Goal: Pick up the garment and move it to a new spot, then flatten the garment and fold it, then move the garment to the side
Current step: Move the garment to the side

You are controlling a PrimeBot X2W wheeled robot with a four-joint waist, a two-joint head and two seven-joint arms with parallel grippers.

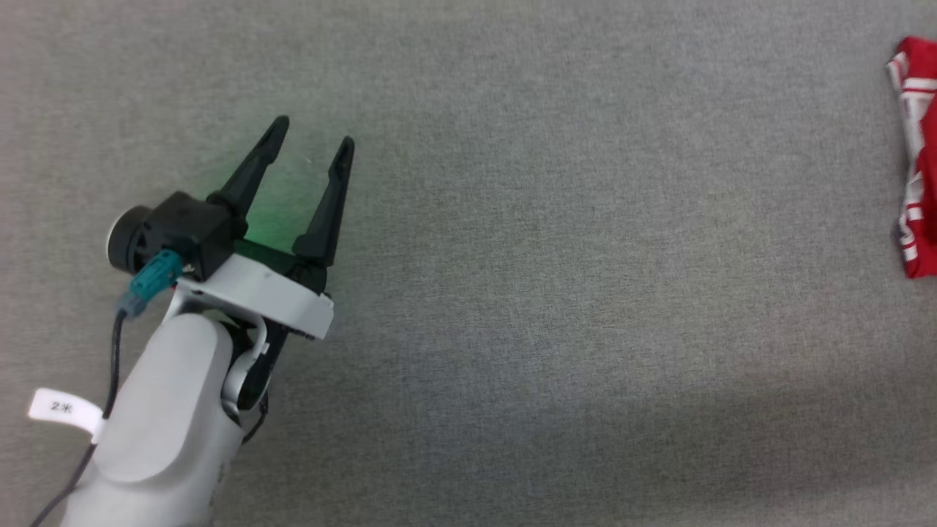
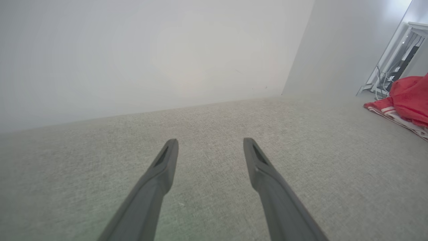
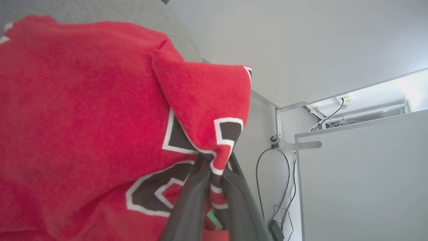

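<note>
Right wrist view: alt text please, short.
The right gripper is shut on a fold of the red garment, pinching it at the black-and-white lettering. The cloth covers the view's left; to the right are a white wall, a pale panel and dangling cables.

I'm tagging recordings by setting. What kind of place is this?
Probably an office or lab test room, not a home: a plain grey fabric-covered surface, bare white walls, and a white desk frame with loose cables hanging by it.
</note>
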